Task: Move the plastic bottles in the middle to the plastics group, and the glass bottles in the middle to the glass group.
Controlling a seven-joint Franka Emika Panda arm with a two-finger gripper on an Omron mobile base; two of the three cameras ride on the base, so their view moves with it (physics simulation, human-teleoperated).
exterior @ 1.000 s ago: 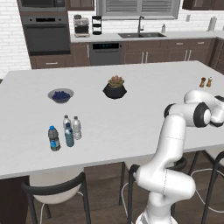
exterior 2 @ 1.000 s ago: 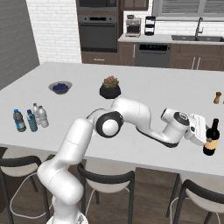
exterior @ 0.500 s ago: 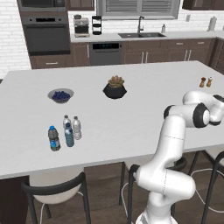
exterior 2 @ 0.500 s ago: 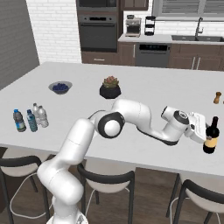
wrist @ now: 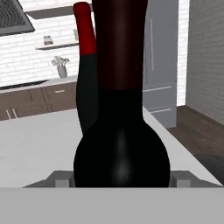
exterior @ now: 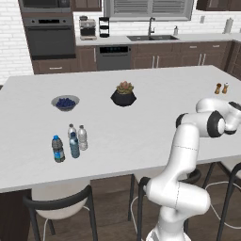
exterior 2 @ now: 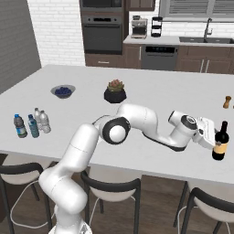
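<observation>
White counter (exterior 2: 151, 93) spreads widest before us, and near its right front edge we see the dark glass bottle (exterior 2: 220, 142) upright with the gripper (exterior 2: 214, 137) around it, fingers clamped on its body. Far left stand the plastic bottles (exterior 2: 32, 124); two wooden shakers (exterior: 221, 88) sit far right.

dark glass bottle (exterior 2: 220, 141) upright at the counter's right edge.

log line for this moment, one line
phase: at dark glass bottle near counter's front edge | gripper: jaws either side of bottle, grip unclear | second dark bottle behind | shaker pair beyond
</observation>
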